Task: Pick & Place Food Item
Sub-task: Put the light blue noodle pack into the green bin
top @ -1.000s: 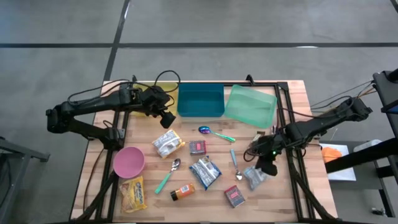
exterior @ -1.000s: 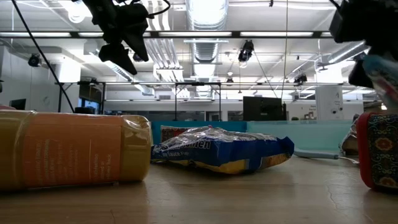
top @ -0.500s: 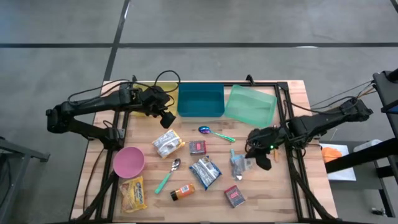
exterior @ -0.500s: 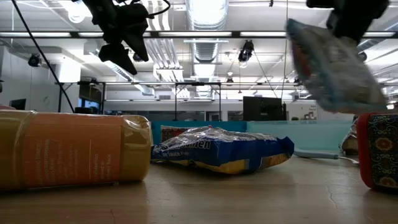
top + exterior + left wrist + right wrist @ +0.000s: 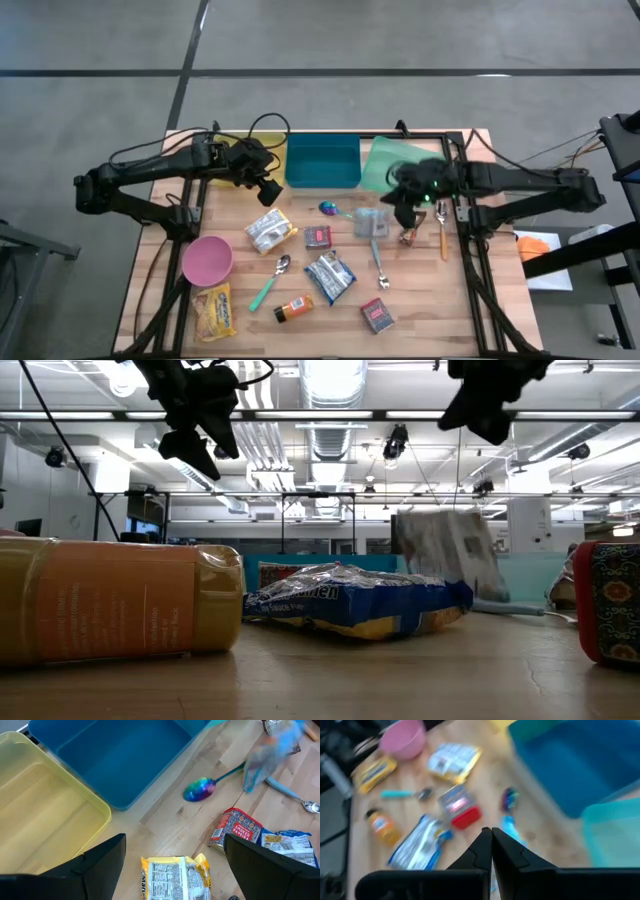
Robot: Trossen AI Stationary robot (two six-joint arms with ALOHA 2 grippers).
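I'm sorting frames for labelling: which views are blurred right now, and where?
Right wrist view: blurred throughout, only its own shut fingers crisp. Left wrist view: sharp, except a smeared blue-grey packet near the iridescent spoon. Low view: same packet slightly smeared; orange bottle soft. High view: sharp.

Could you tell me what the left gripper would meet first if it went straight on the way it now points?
Probably the bare table between the blue bin and the yellow packet. The open left gripper points down there; depth is unclear, so the packet's edge might come first.

three bins line the table's far edge, packets and spoons before them
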